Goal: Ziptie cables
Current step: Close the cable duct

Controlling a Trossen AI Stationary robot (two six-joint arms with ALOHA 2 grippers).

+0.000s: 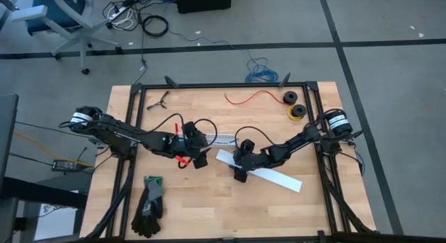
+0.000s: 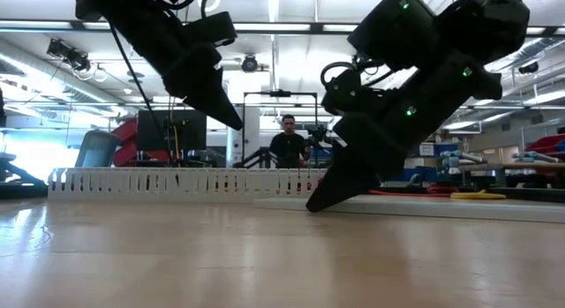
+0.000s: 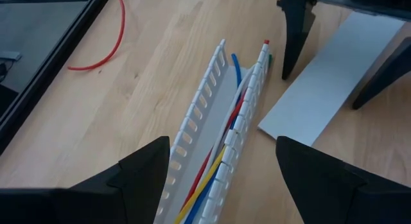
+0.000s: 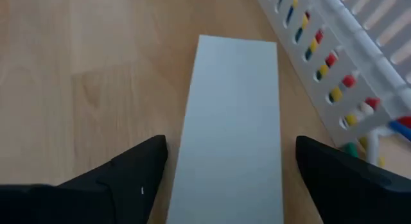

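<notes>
The cables [image 3: 207,184], thin red, yellow, blue and white wires, lie inside a white slotted channel [image 3: 198,115] on the wooden table [image 1: 209,208]. Their colours show through the channel's slots [image 4: 334,92]. My left gripper [image 3: 223,142] hovers open above the channel's near end [image 1: 209,140]. My right gripper [image 4: 231,142] is open and low, tilted downward. Its fingers stand on either side of a flat white strip [image 4: 234,121], beside the channel, at the end nearer the channel [image 1: 226,159]. One fingertip [image 2: 316,204] reaches down to table level.
A single red wire [image 1: 249,97] and two tape rolls [image 1: 293,105] lie at the table's far right. Black gloves [image 1: 148,205] lie at the near left. A small black tool [image 1: 159,100] sits at the far left. A person [image 2: 288,142] stands in the room beyond.
</notes>
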